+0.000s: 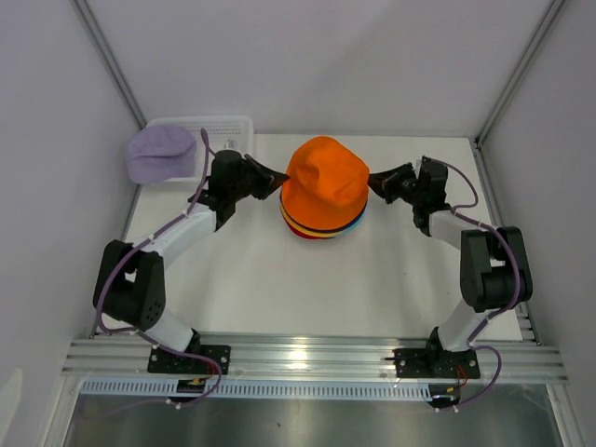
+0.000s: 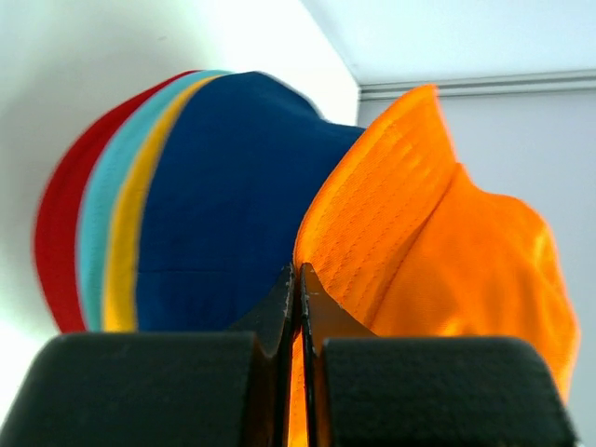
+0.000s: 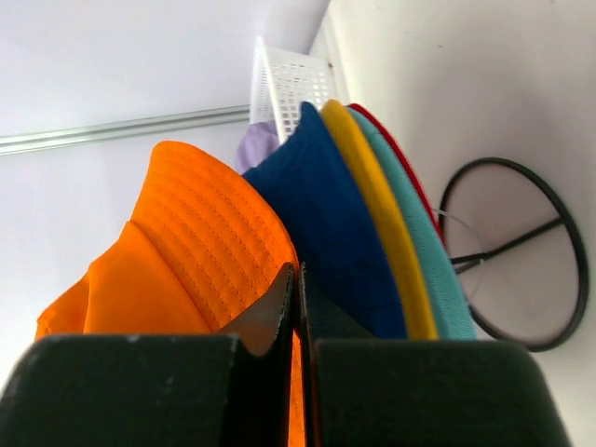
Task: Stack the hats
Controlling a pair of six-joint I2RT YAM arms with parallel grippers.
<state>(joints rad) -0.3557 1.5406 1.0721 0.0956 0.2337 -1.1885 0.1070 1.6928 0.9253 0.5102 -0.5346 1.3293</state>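
An orange hat [image 1: 326, 177] sits on top of a stack of hats [image 1: 321, 229] in the middle of the table. Its brim is pinched on both sides: my left gripper [image 1: 279, 179] is shut on the left edge and my right gripper [image 1: 373, 183] is shut on the right edge. In the left wrist view, orange cloth [image 2: 438, 242] shows between the closed left gripper [image 2: 300, 272], with navy [image 2: 233, 186], yellow [image 2: 128, 242], teal [image 2: 98, 219] and red [image 2: 56, 233] hats beneath. The right gripper [image 3: 298, 272] likewise clamps the orange brim [image 3: 196, 242]. A lavender hat [image 1: 160, 154] lies at the back left.
A white lattice basket [image 1: 223, 126] stands at the back left corner, with the lavender hat against its left end. A black wire frame [image 3: 521, 251] rests on the table under the stack. White walls close in the sides and back.
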